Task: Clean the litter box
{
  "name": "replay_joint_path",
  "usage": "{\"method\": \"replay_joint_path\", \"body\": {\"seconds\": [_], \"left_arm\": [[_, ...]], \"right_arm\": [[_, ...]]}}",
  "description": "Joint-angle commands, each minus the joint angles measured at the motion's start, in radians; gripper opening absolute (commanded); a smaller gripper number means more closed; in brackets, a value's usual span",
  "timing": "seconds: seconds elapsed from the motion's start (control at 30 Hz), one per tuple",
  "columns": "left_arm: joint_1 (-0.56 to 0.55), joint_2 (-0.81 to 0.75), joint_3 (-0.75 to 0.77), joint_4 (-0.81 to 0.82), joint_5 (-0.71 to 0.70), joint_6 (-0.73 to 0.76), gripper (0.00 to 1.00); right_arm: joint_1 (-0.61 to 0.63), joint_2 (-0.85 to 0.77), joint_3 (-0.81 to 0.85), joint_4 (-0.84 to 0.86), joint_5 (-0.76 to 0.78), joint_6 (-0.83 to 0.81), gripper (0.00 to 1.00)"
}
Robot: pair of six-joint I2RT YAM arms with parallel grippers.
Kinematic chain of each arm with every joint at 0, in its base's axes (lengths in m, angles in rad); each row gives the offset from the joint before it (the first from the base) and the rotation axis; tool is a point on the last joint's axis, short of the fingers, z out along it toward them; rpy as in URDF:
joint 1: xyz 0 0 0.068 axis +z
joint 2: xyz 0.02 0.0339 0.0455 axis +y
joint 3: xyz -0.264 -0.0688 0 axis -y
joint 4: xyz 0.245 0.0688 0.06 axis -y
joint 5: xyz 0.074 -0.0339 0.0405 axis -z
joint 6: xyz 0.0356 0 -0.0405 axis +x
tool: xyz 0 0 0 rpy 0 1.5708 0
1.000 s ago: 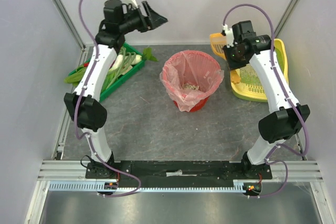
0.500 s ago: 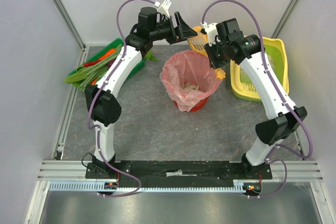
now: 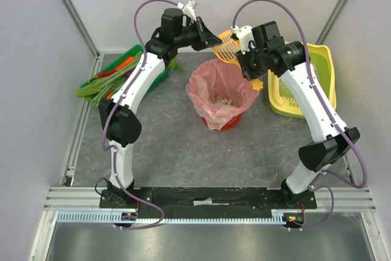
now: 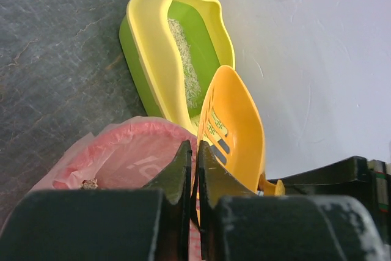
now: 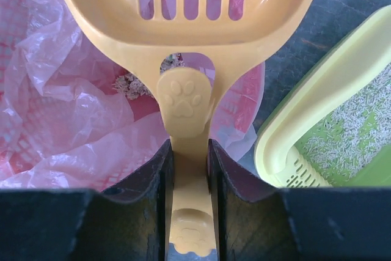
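From above, my left gripper (image 3: pixel 209 36) reaches in from the upper left and its tip meets the front edge of the orange-yellow plastic scoop (image 3: pixel 227 44) with slots in it. My right gripper (image 3: pixel 243 53) holds that scoop from the other side. The scoop hangs over the back rim of the round red basket (image 3: pixel 231 123) lined with a thin pink bag (image 3: pixel 214 84), in the middle of the grey table (image 3: pixel 165 145). The litter box (image 3: pixel 322 68), a wide yellow plastic tray, sits at the right edge. A green tray of vegetables (image 3: pixel 153 80) sits at the upper left. In the left wrist view, my left fingers (image 4: pixel 182 169) are pressed together, right at the scoop's (image 4: pixel 238 120) edge. I cannot tell if the edge is caught between them. The litter box (image 4: pixel 153 47) lies above, green inside with pale litter, and the pink bag (image 4: pixel 116 151) is at the lower left. In the right wrist view, my right gripper (image 5: pixel 187 146) pinches the scoop's (image 5: pixel 183 35) handle, with its paw print just above my fingers. The pink bag (image 5: pixel 61 120) is under it with small clumps (image 5: pixel 131 84) inside. The litter box (image 5: pixel 317 120) is at the lower right.
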Motion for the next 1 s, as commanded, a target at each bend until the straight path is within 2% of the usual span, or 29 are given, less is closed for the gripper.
{"method": "replay_joint_path", "body": {"seconds": [0.0,0.03,0.1,0.4,0.57,0.97], "left_arm": [[0.001,0.023,0.046,0.011,0.019,-0.029,0.02],[0.003,0.026,0.049,0.008,0.024,-0.048,0.02],[0.009,0.045,0.063,-0.01,0.033,-0.075,0.02],[0.029,0.099,0.117,-0.064,0.073,-0.138,0.02],[0.04,0.111,0.124,-0.078,0.089,-0.16,0.02],[0.066,0.142,0.152,-0.084,0.161,-0.218,0.02]], "right_arm": [[0.008,-0.077,0.016,0.037,-0.009,0.0,0.38],[0.008,-0.083,0.004,0.039,-0.011,0.004,0.48],[0.008,-0.094,-0.001,0.034,-0.008,0.006,0.57],[0.01,-0.073,0.016,0.016,0.023,-0.037,0.58],[0.011,-0.076,-0.024,0.011,0.104,-0.063,0.6],[0.011,0.0,-0.015,0.06,0.037,-0.065,0.6]]}}
